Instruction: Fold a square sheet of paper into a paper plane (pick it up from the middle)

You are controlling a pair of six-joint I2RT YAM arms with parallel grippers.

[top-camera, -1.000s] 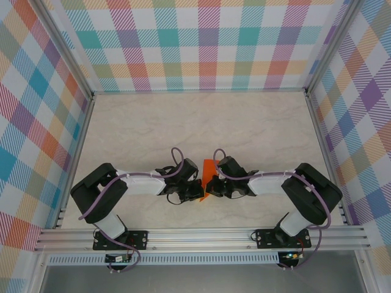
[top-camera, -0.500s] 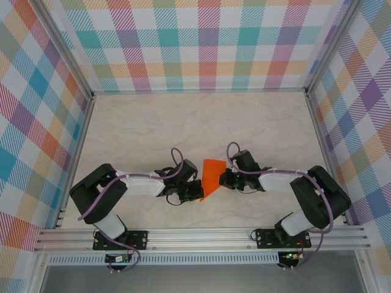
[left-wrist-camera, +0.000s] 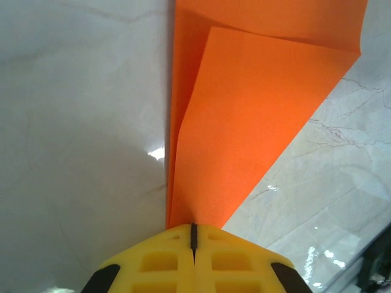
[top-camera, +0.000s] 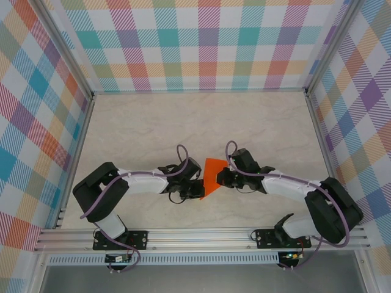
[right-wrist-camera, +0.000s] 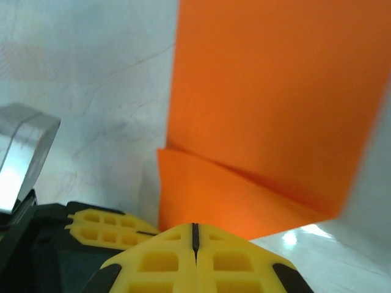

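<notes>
The square sheet of paper [top-camera: 212, 176] lies partly folded on the table between the two arms, bright orange, wide at the far end and narrowing to a point near me. In the left wrist view the paper [left-wrist-camera: 256, 116] shows a diagonal flap folded over a lower layer. My left gripper [top-camera: 198, 190] is shut, its tips [left-wrist-camera: 193, 227] resting on the paper's narrow near point. My right gripper [top-camera: 221, 178] is shut as well, its tips [right-wrist-camera: 194, 226] on the folded flap at the paper's [right-wrist-camera: 269, 91] right edge. No paper plane shape is formed.
The pale marble-patterned table [top-camera: 140, 128] stretches out behind the arms, walled by checked panels [top-camera: 201, 49] at the back and sides. An aluminium rail [top-camera: 201, 237] runs along the near edge. The left gripper's yellow finger [right-wrist-camera: 104, 226] sits close beside my right jaws.
My right gripper has swung from the paper's near right corner out to its right edge and a little farther back. The paper now shows wider and triangular. The left gripper has hardly moved.
</notes>
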